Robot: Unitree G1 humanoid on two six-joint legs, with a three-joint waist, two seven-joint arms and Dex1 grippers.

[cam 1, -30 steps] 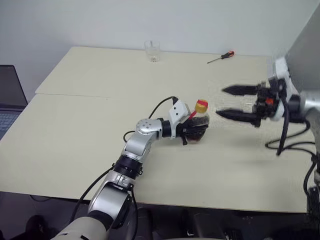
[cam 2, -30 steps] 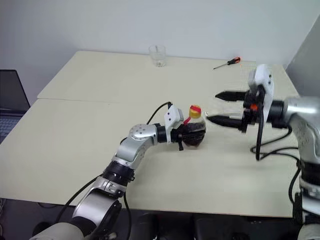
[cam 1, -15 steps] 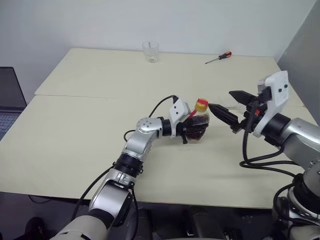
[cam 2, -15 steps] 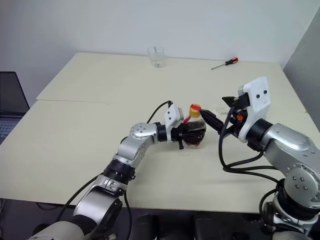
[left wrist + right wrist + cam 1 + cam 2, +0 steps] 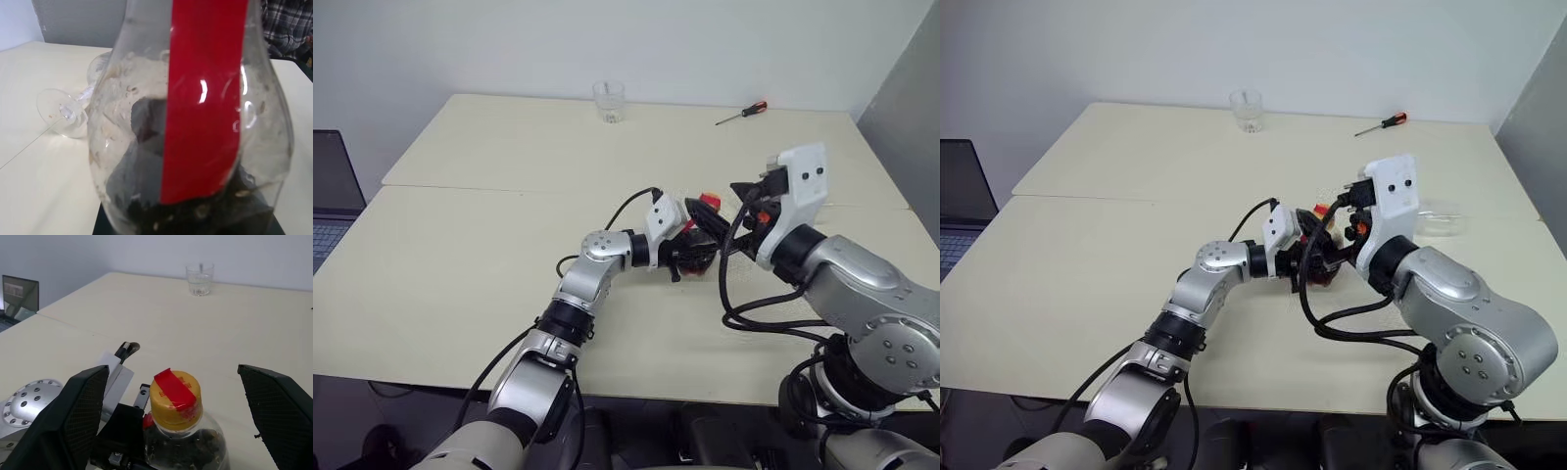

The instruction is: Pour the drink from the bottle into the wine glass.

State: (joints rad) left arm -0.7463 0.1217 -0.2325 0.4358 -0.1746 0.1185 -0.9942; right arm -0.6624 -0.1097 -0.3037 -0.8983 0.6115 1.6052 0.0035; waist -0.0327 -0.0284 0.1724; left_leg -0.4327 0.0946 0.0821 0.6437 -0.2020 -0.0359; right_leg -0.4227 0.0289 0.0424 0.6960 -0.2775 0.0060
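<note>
So the left arm is stretched out over the middle of the tabletop [image 5: 460, 255] with its wrist bent toward the robot's right, and the left end effector [image 5: 690, 253] is clamped around the round body of the bottle [image 5: 182, 440], holding it upright. Yellow cap [image 5: 175, 399] is on, with a strip of red tape across it. The drink [image 5: 195, 210] sits low in the bottle, dark and nearly black, with the clear upper part looking foamy.

The right arm is folded in close, and the right end effector [image 5: 181, 416] has its black fingers [image 5: 80, 416] spread wide on either side of the cap, not touching it.

The wine glass [image 5: 73, 105] is lying on its side near the right edge. A short tumbler [image 5: 609, 101] sits by the far edge.
</note>
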